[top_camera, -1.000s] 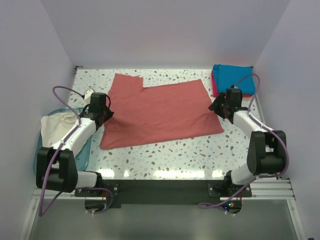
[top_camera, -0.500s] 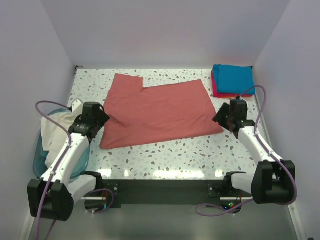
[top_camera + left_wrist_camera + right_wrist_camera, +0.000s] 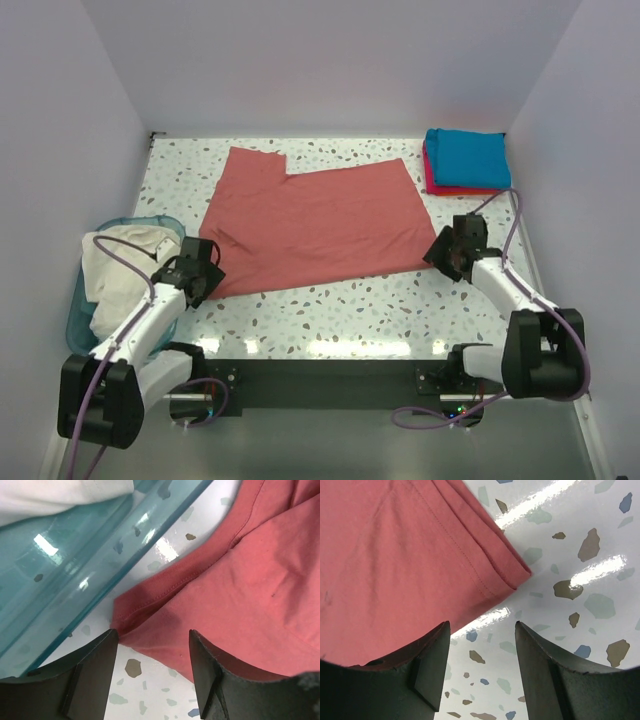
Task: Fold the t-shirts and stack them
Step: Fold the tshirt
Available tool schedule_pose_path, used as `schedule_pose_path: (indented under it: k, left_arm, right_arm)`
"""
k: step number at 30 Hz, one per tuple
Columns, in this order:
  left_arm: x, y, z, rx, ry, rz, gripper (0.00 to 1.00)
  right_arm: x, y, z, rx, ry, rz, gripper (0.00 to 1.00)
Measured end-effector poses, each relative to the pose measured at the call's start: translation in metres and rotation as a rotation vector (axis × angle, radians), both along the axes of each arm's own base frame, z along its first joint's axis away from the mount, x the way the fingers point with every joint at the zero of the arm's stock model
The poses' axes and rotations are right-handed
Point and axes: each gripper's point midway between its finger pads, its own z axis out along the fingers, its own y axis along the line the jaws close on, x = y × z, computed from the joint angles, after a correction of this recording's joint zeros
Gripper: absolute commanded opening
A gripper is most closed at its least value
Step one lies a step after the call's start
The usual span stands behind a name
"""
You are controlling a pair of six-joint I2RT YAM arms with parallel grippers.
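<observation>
On table [image 3: 350, 300] centre: brick-red shirt [image 3: 315, 225] spread flat, partly folded | far right: teal-blue shirt [image 3: 467, 157] stacked on pinkish-red shirt [image 3: 431, 176], done | bin [image 3: 74, 305] at left: cream-white shirt [image 3: 120, 270] waiting | left gripper [image 3: 152, 645] and right gripper [image 3: 482, 630] jaws apart, empty, over its near corners

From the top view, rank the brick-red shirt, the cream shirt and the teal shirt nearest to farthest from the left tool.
1. Brick-red shirt, corner at the left tool.
2. Cream shirt, left, in the bin.
3. Teal shirt, far right corner.
</observation>
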Motion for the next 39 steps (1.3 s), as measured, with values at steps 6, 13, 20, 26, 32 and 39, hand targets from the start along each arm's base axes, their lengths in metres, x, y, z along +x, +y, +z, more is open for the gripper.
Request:
schedule_pose_path:
  k: [6,13,20,26,32,39]
  left_arm:
    - [-0.005,-0.004,-0.022,-0.002,0.069,-0.007,0.57]
    - [0.002,0.000,-0.029,0.033,0.075,-0.017,0.25]
    - [0.013,-0.001,-0.027,0.057,0.087,-0.066,0.00]
    - [0.023,-0.011,-0.002,0.028,0.031,-0.125,0.00]
    - [0.025,-0.016,0.034,0.009,-0.065,-0.166,0.00]
    - [0.004,-0.027,0.051,-0.032,-0.097,-0.218,0.26]
  right_arm:
    - [-0.002,-0.002,-0.019,-0.004,0.060,-0.024,0.51]
    - [0.013,-0.004,-0.029,0.004,0.068,-0.051,0.21]
    - [0.019,-0.008,-0.029,0.017,0.071,-0.067,0.00]
    - [0.009,-0.034,0.011,0.048,-0.007,-0.144,0.00]
    - [-0.010,-0.039,0.060,0.037,-0.120,-0.144,0.00]
    - [-0.044,-0.034,0.076,0.040,-0.149,-0.147,0.14]
